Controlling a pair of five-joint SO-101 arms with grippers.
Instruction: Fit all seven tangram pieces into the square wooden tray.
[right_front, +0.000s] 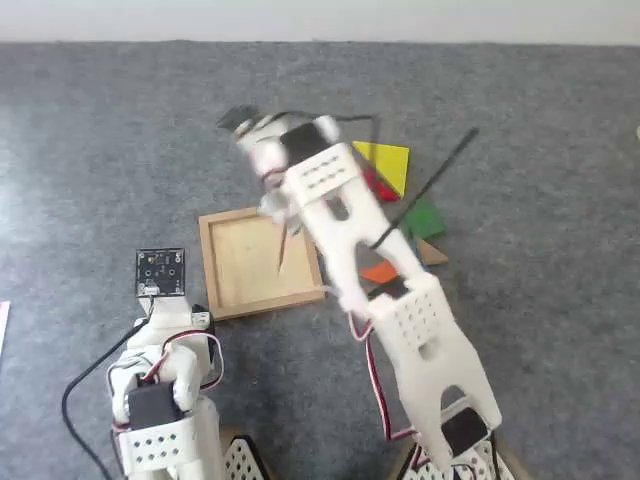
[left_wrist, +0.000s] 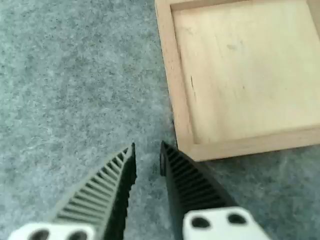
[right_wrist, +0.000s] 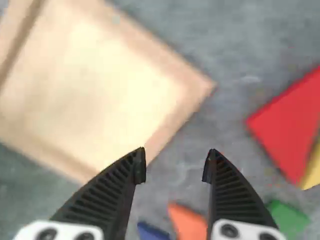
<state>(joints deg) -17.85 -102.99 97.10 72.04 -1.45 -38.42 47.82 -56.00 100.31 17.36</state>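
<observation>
The wooden tray (right_front: 209, 268) sits empty on the worktop, tangram pieces (right_front: 386, 165) beside it. The right gripper (right_wrist: 175, 165), fingers apart, hovers near the red piece (right_wrist: 290, 127). A first pick looks due. The left gripper (left_wrist: 147, 156) is slightly parted and holds nothing.

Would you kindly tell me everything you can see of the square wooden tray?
The square wooden tray is pale, bare-looking wood: a flat floor inside a low raised rim. It lies flat on the grey mat, turned slightly askew, with no pieces inside. The right arm covers one corner in the high view; nothing else visibly touches it.
</observation>
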